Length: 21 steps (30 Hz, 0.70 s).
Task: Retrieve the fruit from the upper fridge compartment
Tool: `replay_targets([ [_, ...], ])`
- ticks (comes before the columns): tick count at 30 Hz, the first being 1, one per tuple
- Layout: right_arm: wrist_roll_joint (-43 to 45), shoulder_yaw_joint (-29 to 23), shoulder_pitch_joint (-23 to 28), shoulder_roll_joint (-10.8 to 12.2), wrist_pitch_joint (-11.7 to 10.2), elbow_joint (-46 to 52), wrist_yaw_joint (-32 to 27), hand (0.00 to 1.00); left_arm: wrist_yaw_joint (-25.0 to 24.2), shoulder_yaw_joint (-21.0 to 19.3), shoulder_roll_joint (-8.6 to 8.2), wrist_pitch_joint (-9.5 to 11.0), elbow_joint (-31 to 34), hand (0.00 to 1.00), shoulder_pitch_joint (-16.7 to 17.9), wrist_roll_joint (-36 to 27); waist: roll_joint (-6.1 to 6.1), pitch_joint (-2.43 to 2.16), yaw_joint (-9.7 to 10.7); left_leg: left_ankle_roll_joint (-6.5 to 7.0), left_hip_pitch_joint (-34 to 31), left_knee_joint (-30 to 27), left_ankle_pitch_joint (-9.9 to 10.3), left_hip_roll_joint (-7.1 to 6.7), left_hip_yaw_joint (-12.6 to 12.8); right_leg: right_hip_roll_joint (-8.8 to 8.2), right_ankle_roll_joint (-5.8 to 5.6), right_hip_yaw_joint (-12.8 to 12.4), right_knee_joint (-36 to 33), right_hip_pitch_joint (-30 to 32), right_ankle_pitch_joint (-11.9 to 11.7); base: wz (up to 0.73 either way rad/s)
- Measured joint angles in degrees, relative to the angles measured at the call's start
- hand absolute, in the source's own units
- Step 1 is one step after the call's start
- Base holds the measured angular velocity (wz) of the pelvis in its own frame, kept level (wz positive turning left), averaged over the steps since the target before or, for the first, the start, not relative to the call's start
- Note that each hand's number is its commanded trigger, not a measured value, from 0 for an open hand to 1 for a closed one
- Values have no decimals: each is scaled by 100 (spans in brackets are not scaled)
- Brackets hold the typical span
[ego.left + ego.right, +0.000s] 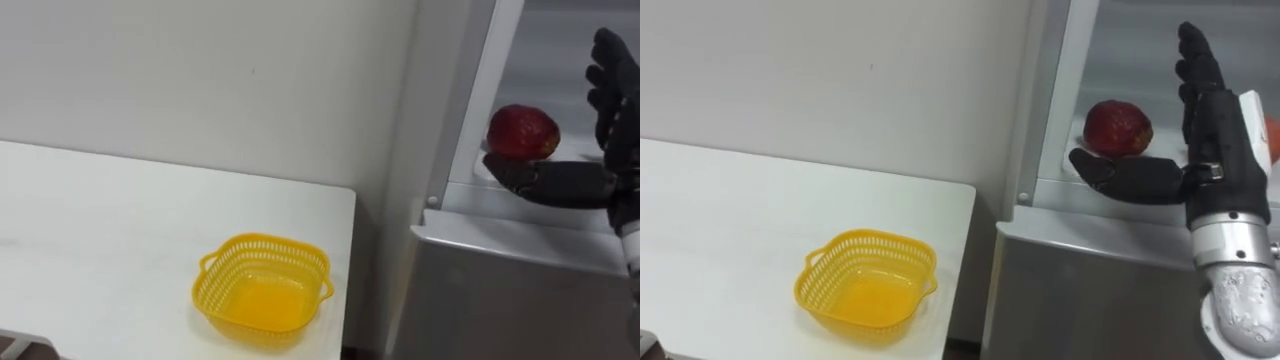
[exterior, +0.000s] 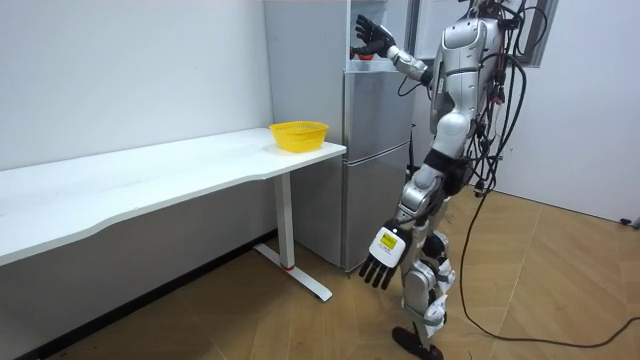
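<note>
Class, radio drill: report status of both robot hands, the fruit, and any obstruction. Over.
Right robot hand open beside red fruit in upper fridge, not gripped. Left robot hand open, hanging low. Nothing blocks the fruit.

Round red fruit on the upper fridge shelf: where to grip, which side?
Probably grip the round red fruit across its widest middle, from the front-right. It is a smooth ball with no handle, near the white shelf's front edge; the fridge frame blocks its left. The open right hand suits this: thumb in front, fingers raised at its right. The left hand hangs idle.
</note>
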State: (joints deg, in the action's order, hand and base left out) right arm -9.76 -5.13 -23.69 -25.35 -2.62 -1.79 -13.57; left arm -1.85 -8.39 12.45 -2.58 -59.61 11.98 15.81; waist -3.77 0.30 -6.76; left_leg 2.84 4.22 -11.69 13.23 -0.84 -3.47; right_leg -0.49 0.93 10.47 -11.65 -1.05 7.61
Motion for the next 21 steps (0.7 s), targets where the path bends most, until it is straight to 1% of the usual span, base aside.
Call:
replay_targets([
  [4, -179, 0, -268, -21, 81, -349, 4, 0, -33, 0, 0, -15, 1, 0, 40, 12, -38, -27, 5, -7, -15, -10, -4, 1, -10, -4, 4, 55, 0, -6, 3, 6],
  [6, -175, 1, -396, -95, 96, -660, 12, 0, -130, -1, 2, -106, 55, 0, 83, 17, -71, -49, -2, -9, -14, -15, -6, 1, -22, -9, 4, 73, 1, -25, 3, 9],
  [7, -176, 1, -411, -109, 111, -710, 11, 0, -146, -1, 1, -114, 62, 0, 89, 17, -76, -52, -4, -9, -13, -16, -6, 1, -23, -10, 4, 76, 2, -32, 3, 9],
  [8, -175, 2, -413, -124, 145, -736, 11, 0, -165, -2, 4, -123, 70, 0, 112, 17, -87, -50, -12, -9, -5, -16, -6, 1, -24, -11, 0, 77, 3, -46, 7, 4],
  [10, -184, 6, -413, -128, 146, -775, 17, 0, -220, -16, 15, -148, 70, 0, 159, 16, -110, -36, -14, -10, 23, -15, -6, 1, -31, -9, -1, 82, 18, -84, 9, 3],
  [12, -289, 6, -414, -203, 148, -934, 72, 0, -274, -39, 33, -206, 71, 0, 157, 14, -173, -31, -20, -11, 30, -15, -5, 0, -61, -2, 0, 108, 99, -145, 8, 8],
  [13, -311, 6, -415, -203, 148, -956, 81, 0, -282, -39, 36, -212, 71, 0, 157, 14, -183, -26, -16, -11, 33, -18, -5, 0, -77, -1, 1, 136, 112, -160, 6, 13],
  [14, -321, 7, -416, -206, 147, -1021, 147, 0, -297, -38, 35, -218, 71, 0, 156, 14, -192, -25, -12, -12, 45, -15, -4, -3, -102, -5, 0, 144, 115, -181, 7, 8],
  [15, -329, 5, -450, -208, 146, -1147, 204, 0, -321, -38, 35, -218, 71, 0, 137, 12, -202, -32, -14, -12, 52, -12, -4, 3, -73, -2, 0, 135, 116, -181, 7, 5],
  [17, -337, 7, -512, -224, 145, -1275, 262, 0, -336, -47, 36, -220, 71, 0, 123, 10, -188, -22, -43, -12, 51, -6, -3, 9, -47, -1, 0, 137, 116, -180, 7, 0],
  [19, -337, 55, -582, -280, 134, -1363, 331, 0, -336, -50, 44, -230, 71, 0, 89, 9, -182, -18, -25, -13, 51, -4, -3, 10, -46, 0, 0, 138, 117, -179, 7, 0],
  [21, -337, 118, -586, -405, 135, -1385, 404, 0, -335, -51, 57, -231, 71, 0, 41, 12, -181, -18, -33, -14, 48, -1, -2, 10, -51, 1, 0, 161, 125, -179, 7, 0],
])
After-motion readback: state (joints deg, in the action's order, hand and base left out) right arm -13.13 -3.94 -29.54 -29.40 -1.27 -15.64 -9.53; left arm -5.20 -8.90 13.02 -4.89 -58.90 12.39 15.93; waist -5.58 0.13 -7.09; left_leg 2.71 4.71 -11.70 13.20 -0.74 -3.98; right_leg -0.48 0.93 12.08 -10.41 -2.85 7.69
